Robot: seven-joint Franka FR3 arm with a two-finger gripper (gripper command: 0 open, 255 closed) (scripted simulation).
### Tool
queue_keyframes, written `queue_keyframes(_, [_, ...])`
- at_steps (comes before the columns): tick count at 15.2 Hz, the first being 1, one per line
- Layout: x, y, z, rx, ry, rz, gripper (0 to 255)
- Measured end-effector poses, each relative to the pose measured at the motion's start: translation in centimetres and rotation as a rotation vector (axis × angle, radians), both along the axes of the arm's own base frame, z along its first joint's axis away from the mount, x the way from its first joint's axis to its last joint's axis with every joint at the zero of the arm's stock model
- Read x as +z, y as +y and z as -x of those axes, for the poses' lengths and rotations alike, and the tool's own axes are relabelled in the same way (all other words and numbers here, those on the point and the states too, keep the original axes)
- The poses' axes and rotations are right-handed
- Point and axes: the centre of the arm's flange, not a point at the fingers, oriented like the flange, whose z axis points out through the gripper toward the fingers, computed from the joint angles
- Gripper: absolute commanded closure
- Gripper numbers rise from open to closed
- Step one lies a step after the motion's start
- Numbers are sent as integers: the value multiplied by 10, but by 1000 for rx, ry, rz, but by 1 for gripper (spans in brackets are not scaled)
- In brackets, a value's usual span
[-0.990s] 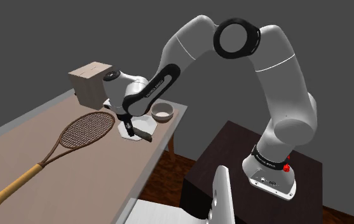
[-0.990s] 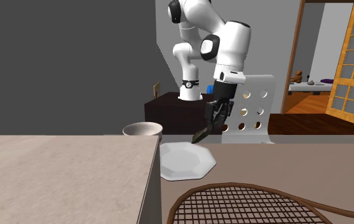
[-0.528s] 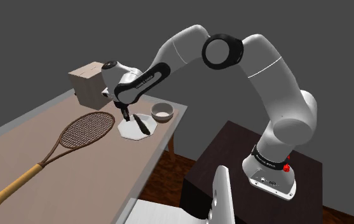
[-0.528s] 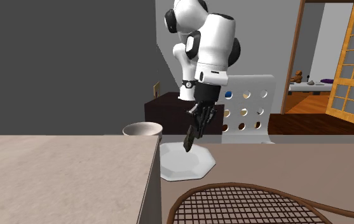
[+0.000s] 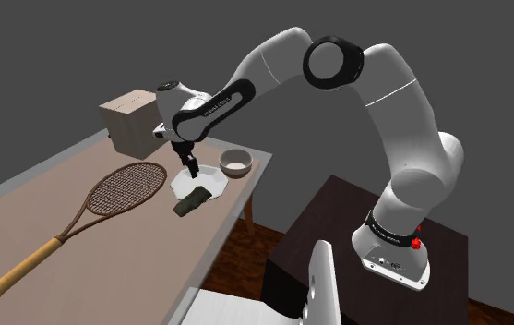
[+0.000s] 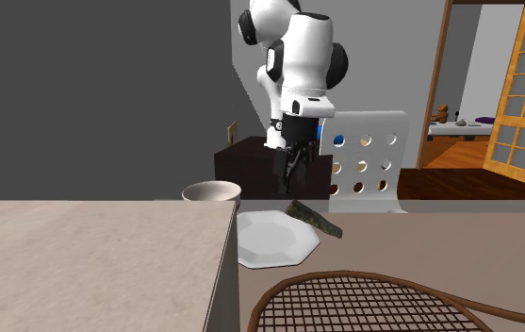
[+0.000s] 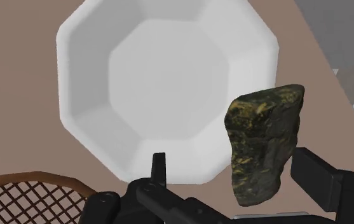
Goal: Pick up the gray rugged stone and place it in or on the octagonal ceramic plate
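1. While the white arm holds its all-black two-finger gripper point(image 6: 293, 177) above the brown tabletop point(image 5: 144, 240), the fingers point(image 7: 159, 170) stand wide apart and clasp nothing.
2. The dark grey-olive rugged stone with yellowish flecks point(image 7: 264, 149) is below the fingertips and clear of them. In the wrist view it sits in the gap between the fingers, much closer to one than the other.
3. It is tilted across the rim of the white octagonal plate point(image 7: 169, 76), partly over the plate and partly over the tabletop. Whether it has settled there cannot be told.
4. The plate's flat middle lies straight ahead of the fingertips.
5. A small white round bowl point(image 5: 236, 163) stands to one side of the fingers, just beyond the plate.
6. A brown wooden tennis racket point(image 5: 107, 198) lies flat on the other side of the fingers, and a beige cardboard box point(image 5: 133, 125) stands behind it.
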Motion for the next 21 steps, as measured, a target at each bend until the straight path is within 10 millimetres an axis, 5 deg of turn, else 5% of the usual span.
queue_keyframes(4, [23, -15, 15, 215, 78, -65, 0])
queue_keyframes(11, [-8, -16, 21, 242, 87, -73, 0])
queue_keyframes(17, [-11, -17, 21, 242, 87, -73, 0])
queue_keyframes(18, [-11, -17, 21, 242, 87, -73, 255])
queue_keyframes(21, [-11, -17, 21, 242, 87, -73, 255])
